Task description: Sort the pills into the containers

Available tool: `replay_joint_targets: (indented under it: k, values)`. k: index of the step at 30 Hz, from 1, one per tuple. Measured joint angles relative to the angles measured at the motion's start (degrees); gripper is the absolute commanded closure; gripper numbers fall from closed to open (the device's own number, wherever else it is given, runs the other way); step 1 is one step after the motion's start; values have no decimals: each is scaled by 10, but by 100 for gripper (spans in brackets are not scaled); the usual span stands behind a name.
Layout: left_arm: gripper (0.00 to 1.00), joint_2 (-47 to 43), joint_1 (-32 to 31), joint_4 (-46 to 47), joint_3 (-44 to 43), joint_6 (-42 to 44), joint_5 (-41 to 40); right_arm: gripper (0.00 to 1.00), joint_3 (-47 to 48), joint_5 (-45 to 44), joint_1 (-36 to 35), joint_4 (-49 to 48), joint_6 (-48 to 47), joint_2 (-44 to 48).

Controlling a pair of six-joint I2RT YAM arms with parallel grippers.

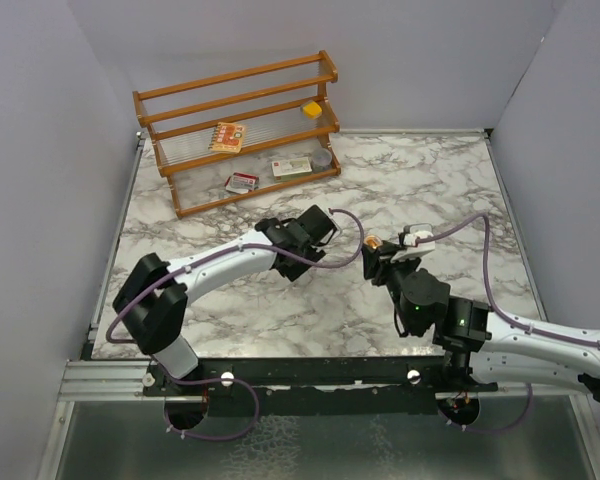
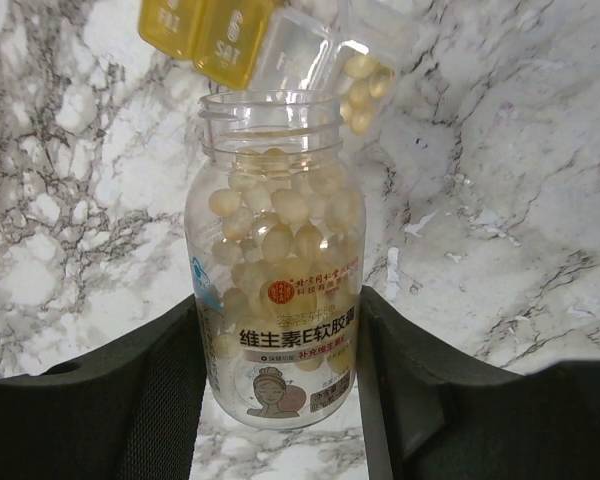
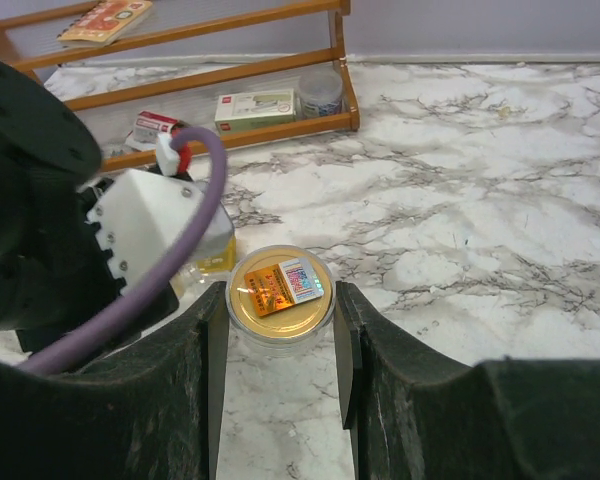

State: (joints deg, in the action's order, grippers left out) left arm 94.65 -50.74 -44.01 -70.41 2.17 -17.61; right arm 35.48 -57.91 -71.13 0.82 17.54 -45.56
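Left tool (image 2: 280, 335) pinches open pill-filled bottle (image 2: 278, 225); right tool (image 3: 280, 322) pinches the bottle's gold lid.

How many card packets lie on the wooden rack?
2: a red-white packet and a green-white packet on the bottom shelf. Others may be hidden.

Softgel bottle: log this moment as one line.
left end effector: grips open softgel bottle | bottle mouth: toward weekly pill organizer | right end effector: grips the bottle's round gold lid
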Motion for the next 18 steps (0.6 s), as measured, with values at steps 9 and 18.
replay_joint_targets:
  k: [9, 18]
  values:
    - [100, -141, 0, 63, 50, -21, 10, 99, 19, -1, 0, -1, -17, -32]
    - [100, -286, 0, 120, 83, -70, 20, 99, 75, 35, 0, -25, -66, -58]
